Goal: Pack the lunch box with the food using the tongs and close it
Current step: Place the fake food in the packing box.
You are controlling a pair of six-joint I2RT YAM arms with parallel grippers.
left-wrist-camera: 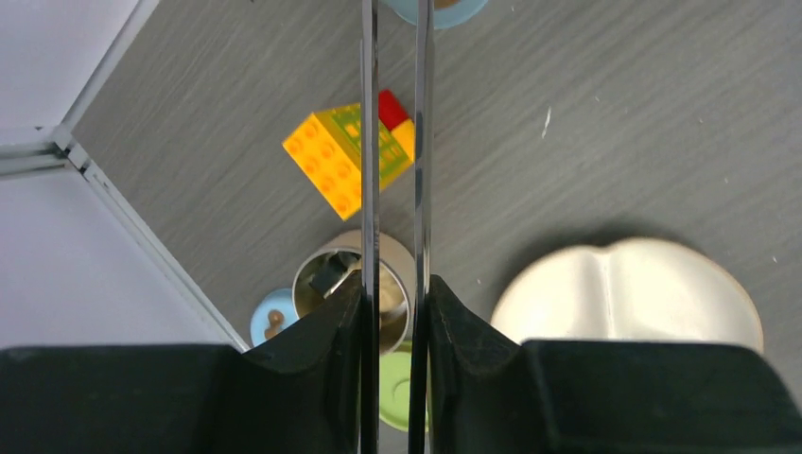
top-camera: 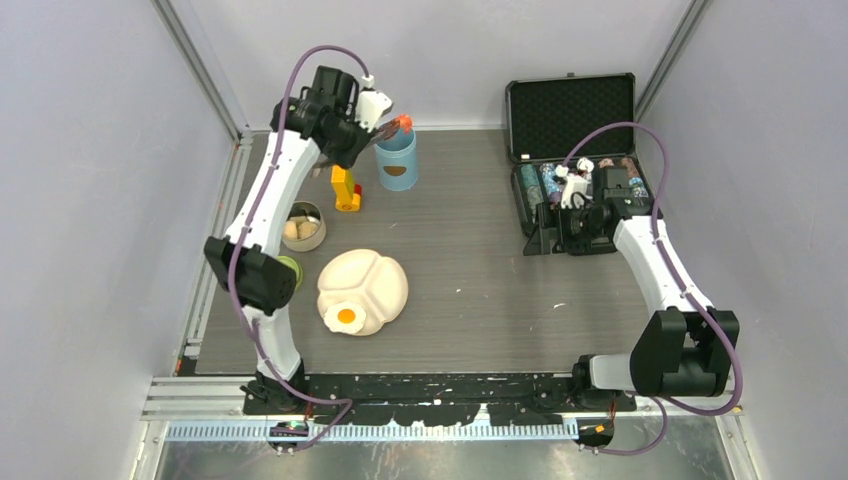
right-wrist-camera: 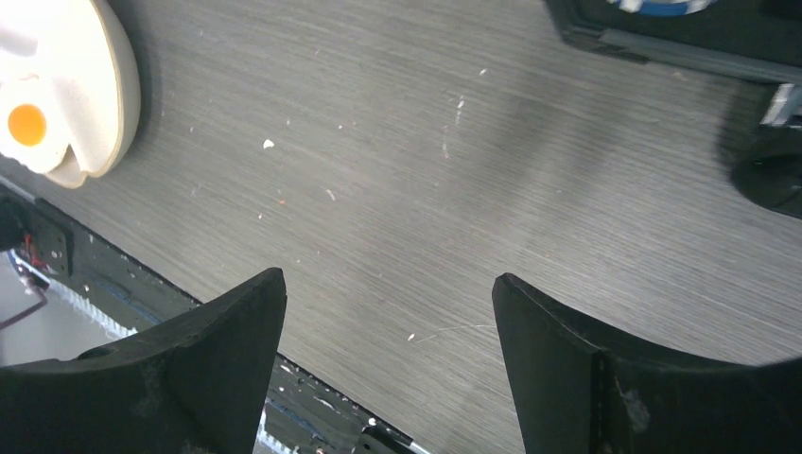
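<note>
Left tool [left-wrist-camera: 395, 284] pinches tongs [left-wrist-camera: 369, 142] over lunch box [top-camera: 397, 165] rim; right tool [right-wrist-camera: 388, 279] agape.

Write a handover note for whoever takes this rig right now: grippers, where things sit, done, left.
Left gripper: shut on the tongs, tips above the blue canister, a red piece apparently pinched there.
Right gripper: open, empty, above the table by the black case.
Done: beige pieces in the steel bowl.
Not done: fried egg on the cream plate; green lid and blue lid off, beside the bowl.
Left: drop the red piece in, move the egg, close up.
</note>
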